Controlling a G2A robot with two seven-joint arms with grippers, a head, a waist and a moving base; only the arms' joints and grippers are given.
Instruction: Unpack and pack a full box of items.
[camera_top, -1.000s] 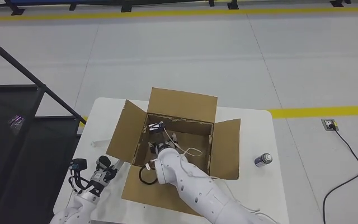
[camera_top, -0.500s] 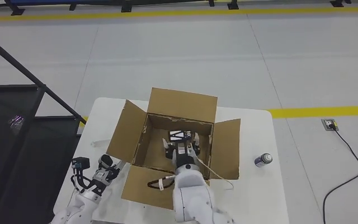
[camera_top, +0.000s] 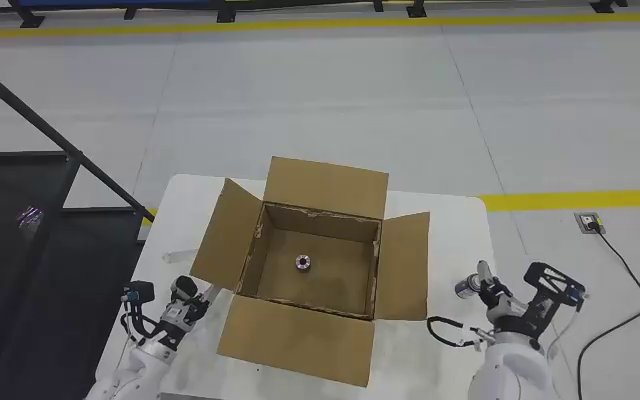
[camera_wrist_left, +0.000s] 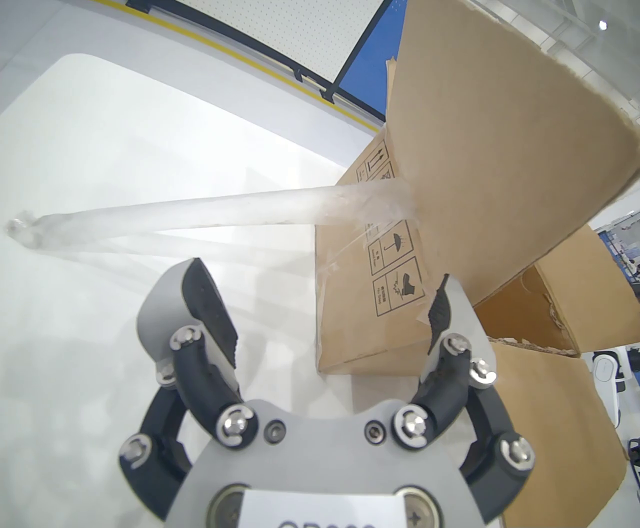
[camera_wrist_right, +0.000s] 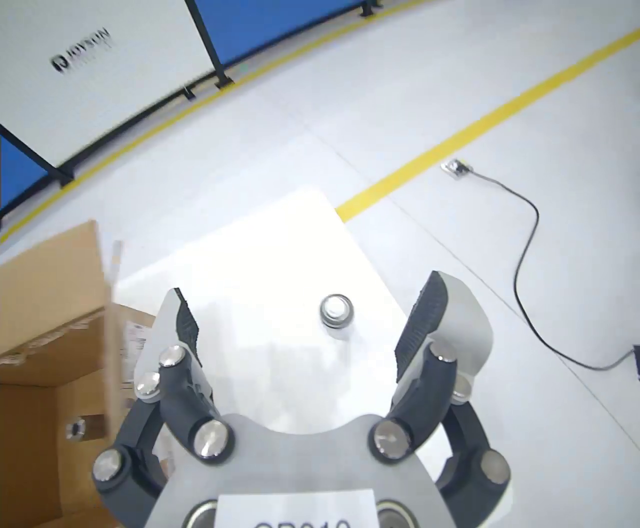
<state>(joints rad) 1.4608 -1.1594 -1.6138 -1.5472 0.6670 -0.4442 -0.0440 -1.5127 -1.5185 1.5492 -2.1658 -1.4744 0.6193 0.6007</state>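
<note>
An open cardboard box stands in the middle of the white table. A small round metal item lies on its floor, also seen as the small item past the box wall. A small can stands upright on the table right of the box. My right gripper hangs open beside it; in its wrist view the can sits a little beyond the open right gripper. My left gripper is open at the box's left front corner, facing the box side with nothing held.
A clear crumpled tape strip stretches from the box's side down onto the table. The box flaps fold outward on all sides. A black cable and floor socket lie on the floor right of the table.
The right arm has swung out of the box and over to the table's right side by the can. The box floor now shows. The left arm has barely moved.
</note>
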